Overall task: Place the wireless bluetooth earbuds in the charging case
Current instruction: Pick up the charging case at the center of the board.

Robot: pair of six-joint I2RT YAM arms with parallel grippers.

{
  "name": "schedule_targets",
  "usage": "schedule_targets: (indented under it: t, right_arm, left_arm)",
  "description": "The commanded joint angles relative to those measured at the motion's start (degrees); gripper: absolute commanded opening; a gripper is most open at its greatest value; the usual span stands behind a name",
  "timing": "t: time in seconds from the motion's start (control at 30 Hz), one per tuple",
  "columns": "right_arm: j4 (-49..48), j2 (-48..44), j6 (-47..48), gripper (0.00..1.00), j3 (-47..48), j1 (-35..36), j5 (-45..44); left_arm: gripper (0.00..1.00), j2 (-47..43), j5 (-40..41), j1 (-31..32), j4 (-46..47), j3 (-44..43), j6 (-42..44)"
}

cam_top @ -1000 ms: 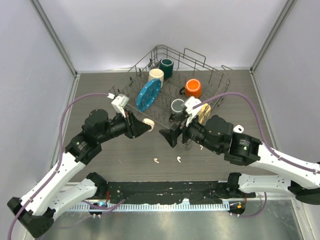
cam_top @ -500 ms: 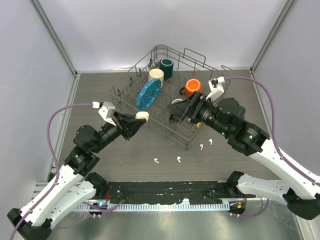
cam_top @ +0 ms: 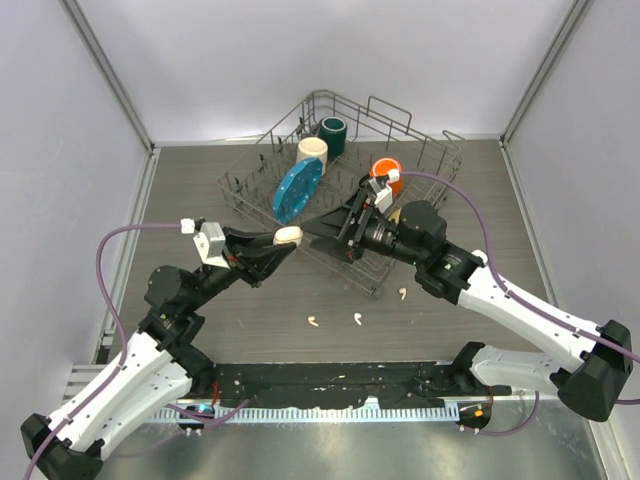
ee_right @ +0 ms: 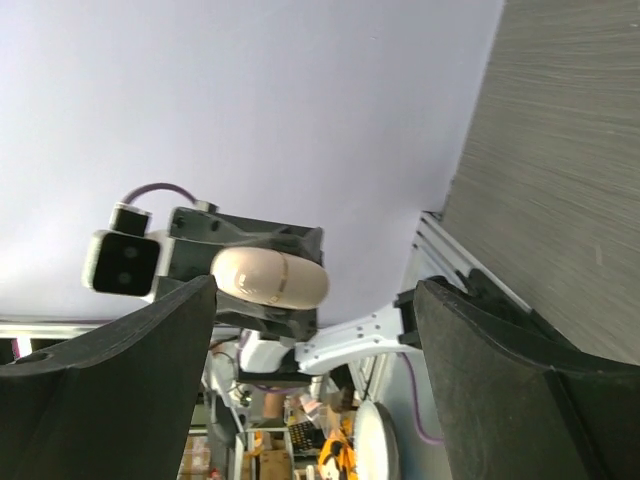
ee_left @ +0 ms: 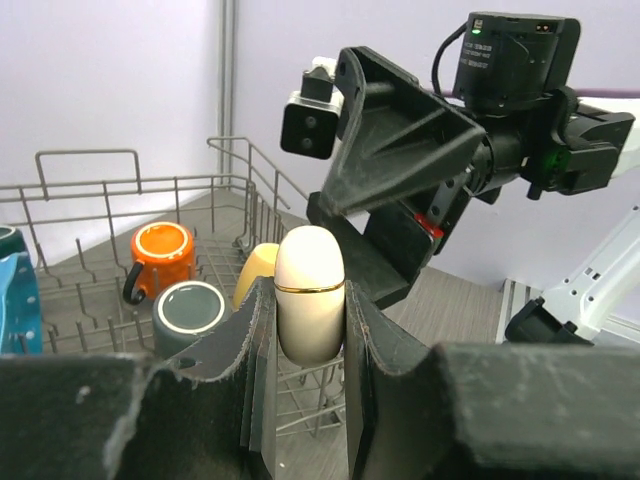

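Dish rack is loaded with one blue plate, four mugs (cream, dark green, orange, grey) and a yellow cup. One charging case, lid shut, is clamped upright in the left gripper above the table. Right gripper is spread wide and empty, facing the case, just short of it. Three earbuds are seen loose on the table, clear of both jaws.

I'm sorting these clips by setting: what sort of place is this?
Most likely a robot lab test cell: plain walls on metal posts box in a table, the left arm and right arm are mounted at its near edge, and the dish rack sits on it as a prop.
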State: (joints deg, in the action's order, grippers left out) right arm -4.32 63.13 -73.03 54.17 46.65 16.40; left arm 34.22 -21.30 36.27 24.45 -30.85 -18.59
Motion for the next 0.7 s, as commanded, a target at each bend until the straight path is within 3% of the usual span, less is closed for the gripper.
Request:
schedule_targets:
  t: [0.0, 0.47, 0.57, 0.67]
  right_arm:
    - [-12.1, -0.5, -7.2, 0.86, -1.3, 0.3, 1.0]
    - [-21.2, 4.3, -16.1, 0.79, -2.9, 1.7, 4.3]
    - [-24.2, 5.6, -17.9, 0.74, -3.2, 1.8, 5.4]
    - [-25.8, 6.1, -19.2, 0.62, -3.5, 1.9, 5.7]
  left_arm:
    - [0.0, -0.2, -2.2, 0.1, 8.0, 1.2, 1.5]
    - [0.0, 3.0, -0.8, 0.5, 13.0, 1.9, 3.3]
    - [0.0, 3.1, -0.8, 0.8, 13.2, 2.0, 3.3]
    - [0.0, 3.0, -0.1, 0.9, 13.3, 2.5, 3.4]
